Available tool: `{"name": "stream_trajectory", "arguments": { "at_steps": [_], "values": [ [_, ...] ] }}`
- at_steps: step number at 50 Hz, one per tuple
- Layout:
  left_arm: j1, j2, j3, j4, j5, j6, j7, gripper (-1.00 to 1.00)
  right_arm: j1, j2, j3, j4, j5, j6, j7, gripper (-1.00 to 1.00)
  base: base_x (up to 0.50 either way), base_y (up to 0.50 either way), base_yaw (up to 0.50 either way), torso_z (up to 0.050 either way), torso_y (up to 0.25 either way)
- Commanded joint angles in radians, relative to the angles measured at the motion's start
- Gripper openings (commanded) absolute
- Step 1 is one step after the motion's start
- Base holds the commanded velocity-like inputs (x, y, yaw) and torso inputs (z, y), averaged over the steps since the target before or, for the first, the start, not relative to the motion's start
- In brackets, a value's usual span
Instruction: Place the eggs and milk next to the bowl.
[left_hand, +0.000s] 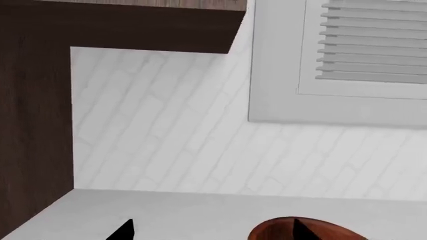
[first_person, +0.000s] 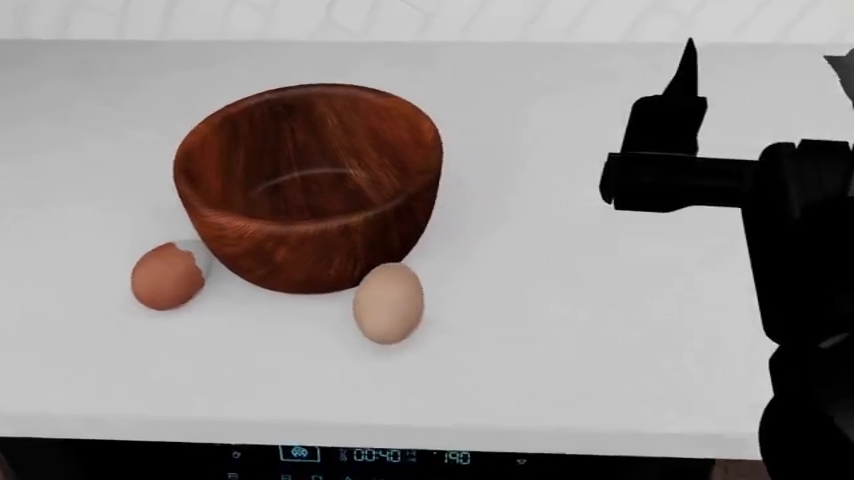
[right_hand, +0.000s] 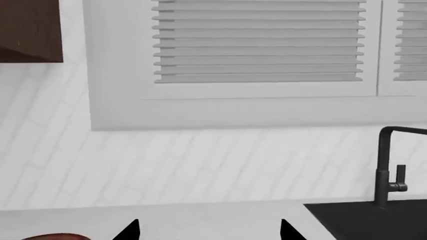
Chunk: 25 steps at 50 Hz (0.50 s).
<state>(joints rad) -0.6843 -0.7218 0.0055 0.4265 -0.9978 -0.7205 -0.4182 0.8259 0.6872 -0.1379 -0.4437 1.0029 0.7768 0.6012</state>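
In the head view, nearest the counter's front edge, the tan egg (first_person: 388, 302) lies just in front of the bowl (first_person: 310, 185), touching it or nearly so. The brown egg (first_person: 167, 275), pale patch toward the bowl, lies at the bowl's left front, about touching its wall. The bowl stands upright on the white counter (first_person: 561, 330). No milk shows in any view. Below the counter edge a dark display strip (first_person: 380, 456) shows lit digits.

Only the head view shows the eggs. It also shows the right arm (first_person: 747, 190) at the right edge, its wrist level and well right of the bowl, one pointed fingertip (first_person: 687, 62) raised toward the back wall. The left arm does not show there.

The left wrist view looks along the counter: two dark fingertips (left_hand: 123, 231) stand well apart at the frame's edge, nothing between them, with the bowl's rim (left_hand: 303, 231) behind one of them. Beyond come the tiled wall (left_hand: 167, 130), a dark wood cabinet (left_hand: 33, 115) and a shuttered window (left_hand: 373, 45).

The right wrist view shows its own fingertips (right_hand: 130, 231) spread wide and empty, a sliver of bowl rim (right_hand: 53, 236) beside them, then a black sink (right_hand: 373, 220) with a black tap (right_hand: 387, 165), and the window (right_hand: 260, 45) above.
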Motion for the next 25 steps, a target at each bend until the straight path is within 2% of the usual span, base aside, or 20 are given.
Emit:
{"name": "stream_trajectory", "arguments": {
  "at_steps": [1, 14, 25],
  "values": [
    [0.006, 0.002, -0.002, 0.001, 0.002, 0.009, -0.001, 1.00, -0.008, -0.001, 0.010, 0.000, 0.009, -0.006, 0.004, 1.00, -0.14, -0.48, 0.00, 0.000, 0.000],
    [0.016, 0.006, 0.000, 0.001, 0.005, 0.019, 0.004, 1.00, -0.008, 0.000, 0.016, -0.003, 0.018, -0.011, 0.003, 1.00, -0.13, -0.49, 0.00, 0.000, 0.000],
    [0.025, 0.009, 0.003, -0.005, 0.014, 0.032, 0.012, 1.00, -0.012, -0.007, 0.016, 0.000, 0.023, -0.016, 0.001, 1.00, 0.00, -0.50, 0.00, 0.000, 0.000]
  ]
}}
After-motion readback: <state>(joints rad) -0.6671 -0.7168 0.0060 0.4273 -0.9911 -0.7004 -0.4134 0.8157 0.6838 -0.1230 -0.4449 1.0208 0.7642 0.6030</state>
